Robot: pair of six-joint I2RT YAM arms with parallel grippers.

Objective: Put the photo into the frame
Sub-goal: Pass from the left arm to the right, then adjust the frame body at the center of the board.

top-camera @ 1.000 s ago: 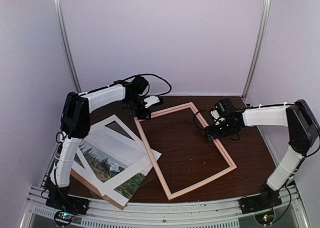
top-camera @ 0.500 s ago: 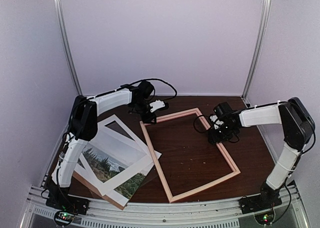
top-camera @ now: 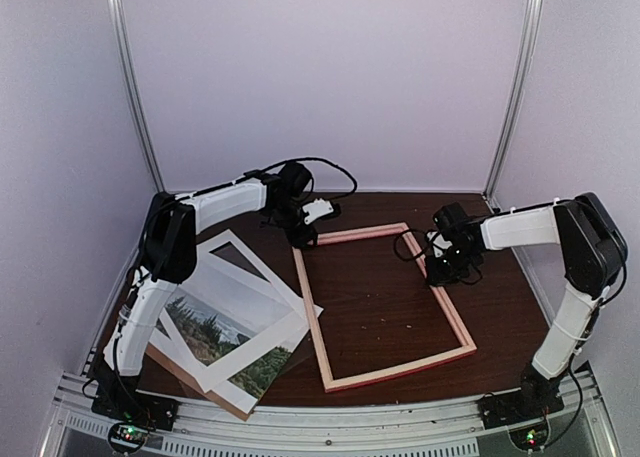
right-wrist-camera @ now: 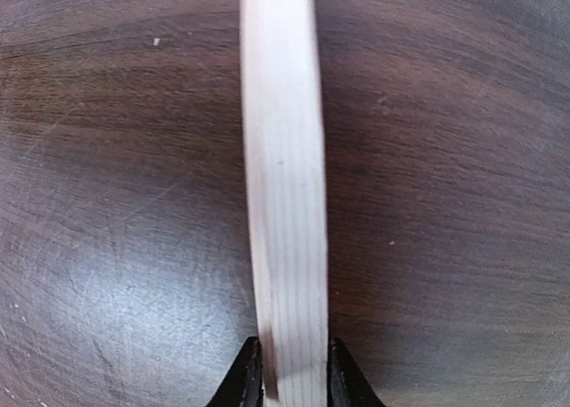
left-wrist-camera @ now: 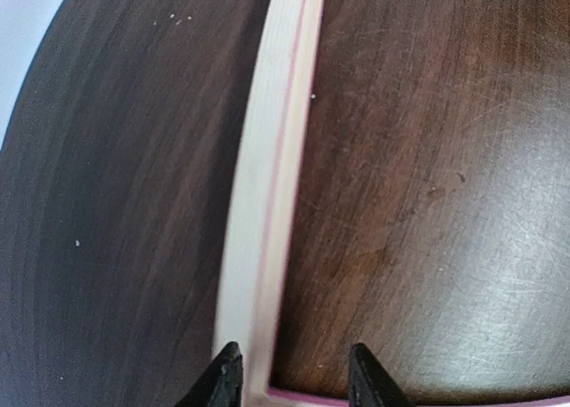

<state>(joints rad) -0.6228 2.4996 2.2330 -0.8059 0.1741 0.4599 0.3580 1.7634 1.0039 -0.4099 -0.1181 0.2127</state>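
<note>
Swung round since a second ago, the frame [top-camera: 400, 367] now lies squarer to me and further right on the table [top-camera: 510, 297], pale wood side up, and both arms have travelled with it. I see my left claw [top-camera: 303, 235] at the frame's far left corner. In its wrist view the black fingers [left-wrist-camera: 224, 378] stand astride the rail, with dark table showing between the rail and the inner finger — apart, gripping nothing. The right claw [top-camera: 441, 269] is on the right-hand rail, toward its far end. In that wrist view both fingertips [right-wrist-camera: 249, 376] press against the two sides of the pale rail — clamped on the frame. The photo [top-camera: 205, 327] is well apart from both claws, at the near left of the table and outside the frame. It lies flat in a skewed stack, with a white mat [top-camera: 285, 307] over part of it and a brown backing board [top-camera: 195, 387] underneath, whose edge pokes out on the near side.
</note>
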